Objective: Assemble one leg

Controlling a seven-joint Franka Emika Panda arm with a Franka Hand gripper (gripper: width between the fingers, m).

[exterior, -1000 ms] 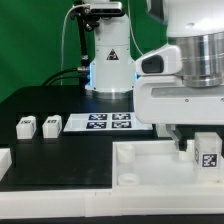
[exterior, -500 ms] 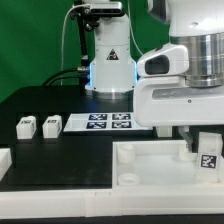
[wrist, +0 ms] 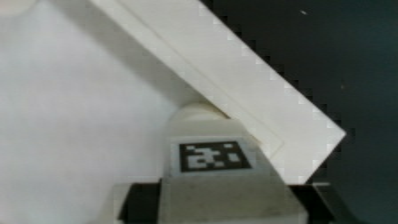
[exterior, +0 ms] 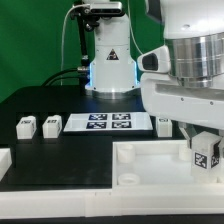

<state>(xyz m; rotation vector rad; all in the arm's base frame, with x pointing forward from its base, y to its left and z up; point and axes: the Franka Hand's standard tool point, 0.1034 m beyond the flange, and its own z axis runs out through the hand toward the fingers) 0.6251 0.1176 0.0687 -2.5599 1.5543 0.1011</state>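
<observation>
My gripper [exterior: 204, 150] is shut on a leg [exterior: 206, 155], a small white peg whose blocky head shows a black-and-white tag. It holds the leg over the large white square tray-like part [exterior: 150, 165] at the exterior view's right, near a corner. In the wrist view the leg [wrist: 217, 150] sits between my dark fingers [wrist: 146, 200], its stem pointing at the tray's raised rim [wrist: 249, 95]. Two more legs [exterior: 26, 125] [exterior: 50, 124] stand on the black table at the exterior view's left.
The marker board [exterior: 107, 123] lies flat on the black table behind the tray. A white robot base [exterior: 108, 60] stands at the back. A white block [exterior: 4, 158] sits at the exterior view's left edge.
My gripper has turned at the wrist and closed on the leg; the leg's tag now faces a little differently. The other parts have not moved.
</observation>
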